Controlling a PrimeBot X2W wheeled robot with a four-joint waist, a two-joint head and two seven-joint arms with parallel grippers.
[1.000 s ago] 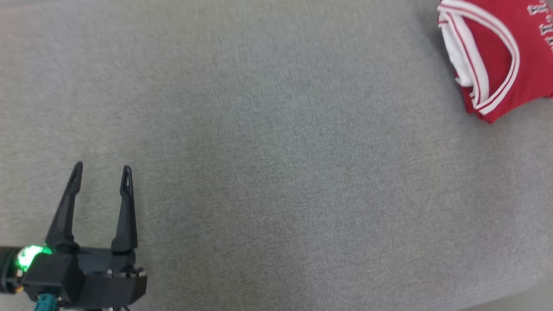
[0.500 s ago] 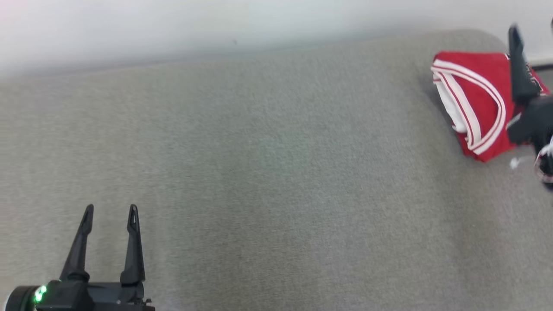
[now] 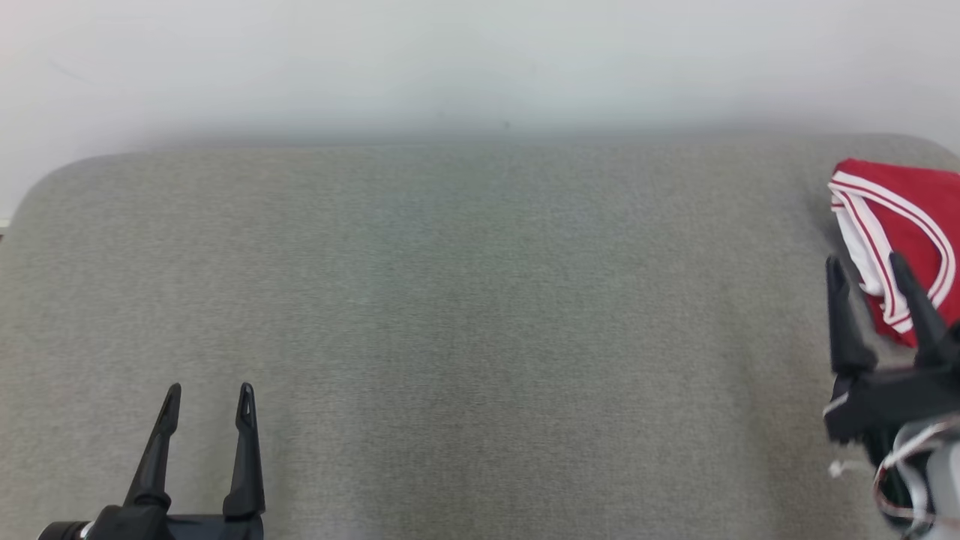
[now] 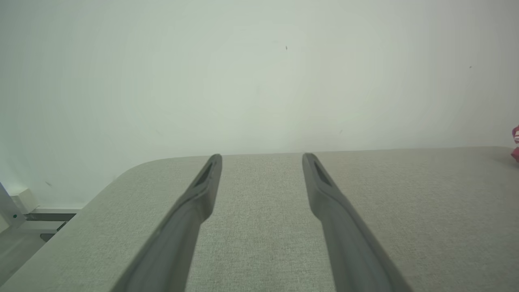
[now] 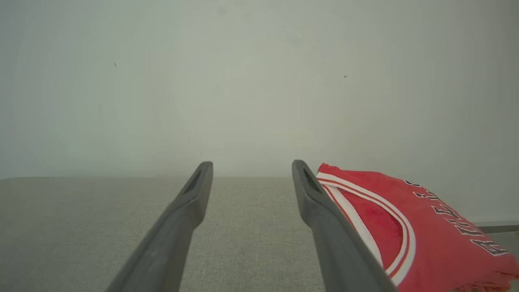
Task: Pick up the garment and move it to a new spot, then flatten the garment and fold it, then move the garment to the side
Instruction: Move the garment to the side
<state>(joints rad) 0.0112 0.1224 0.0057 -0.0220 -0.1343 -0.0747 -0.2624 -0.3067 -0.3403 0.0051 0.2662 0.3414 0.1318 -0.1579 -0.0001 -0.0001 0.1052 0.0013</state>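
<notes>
The garment [image 3: 911,217] is a folded red jersey with white trim and lettering, lying at the far right of the grey padded table [image 3: 465,300]. In the right wrist view the garment [image 5: 421,231] lies just right of my right finger. My right gripper [image 3: 862,266] stands open at the right edge, its tips near the jersey's left side, nothing between them. My left gripper [image 3: 208,396] stands open at the lower left, empty, far from the jersey. A sliver of the garment [image 4: 515,144] shows at the left wrist view's right edge.
A pale wall [image 3: 480,67] rises behind the table's far edge. The table's rounded far-left corner [image 4: 134,168] drops off toward a floor with a white frame [image 4: 16,207]. Wide bare grey fabric lies between the two grippers.
The head camera has tilted up, bringing the wall and the table's far edge into view. My right gripper has come into the picture and now stands lower, beside the jersey's left edge.
</notes>
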